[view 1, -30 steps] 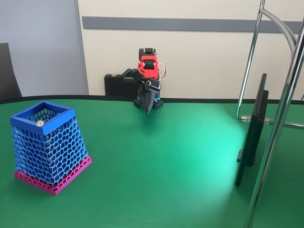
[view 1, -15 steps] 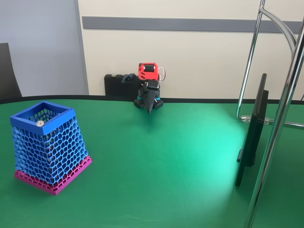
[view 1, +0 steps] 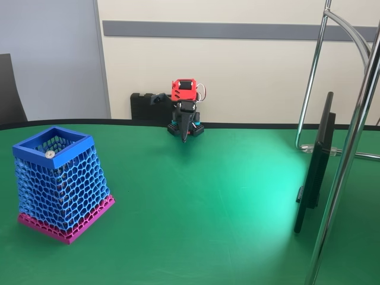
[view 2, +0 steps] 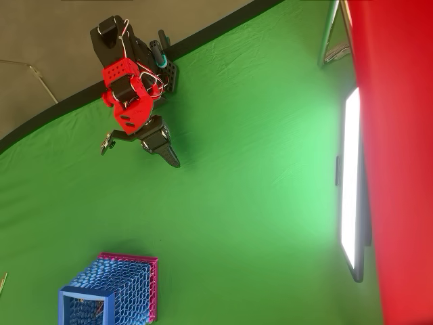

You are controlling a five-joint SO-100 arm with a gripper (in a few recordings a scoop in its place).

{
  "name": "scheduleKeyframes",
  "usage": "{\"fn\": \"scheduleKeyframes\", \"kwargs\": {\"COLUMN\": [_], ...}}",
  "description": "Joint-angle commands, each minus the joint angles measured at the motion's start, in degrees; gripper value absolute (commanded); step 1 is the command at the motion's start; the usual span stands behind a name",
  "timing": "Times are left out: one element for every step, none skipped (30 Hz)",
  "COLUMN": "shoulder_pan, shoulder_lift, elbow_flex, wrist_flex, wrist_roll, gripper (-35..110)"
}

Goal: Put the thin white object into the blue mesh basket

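Folded back near the table's far edge, the gripper (view 1: 185, 138) points down at the green table (view 1: 208, 202) with its fingers closed together, holding nothing. Well apart from it, at the left of the fixed view, stands the blue mesh basket (view 1: 59, 184); the thin white object's grey disc (view 1: 50, 154) shows inside its rim. From overhead, the gripper (view 2: 170, 158) and basket (view 2: 111, 294) appear, but the object is too small to tell.
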Motion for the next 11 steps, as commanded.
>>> {"fn": "scheduleKeyframes", "kwargs": {"shoulder_pan": [-0.18, -0.09, -0.09, -0.09, -0.09, -0.09, -0.09, -0.09, -0.09, -0.09, -0.09], "shoulder_lift": [0.35, 0.35, 0.35, 0.35, 0.35, 0.35, 0.35, 0.35, 0.35, 0.35, 0.35], "elbow_flex": [0.44, 0.53, 0.53, 0.53, 0.53, 0.53, 0.53, 0.53, 0.53, 0.53, 0.53], "wrist_flex": [-1.32, -1.41, -1.41, -1.41, -1.41, -1.41, -1.41, -1.41, -1.41, -1.41, -1.41], "wrist_roll": [-0.53, -0.53, -0.53, -0.53, -0.53, -0.53, -0.53, -0.53, -0.53, -0.53, -0.62], "gripper": [6, 6, 7, 6, 5, 3, 2, 1, 1, 1, 1]}}
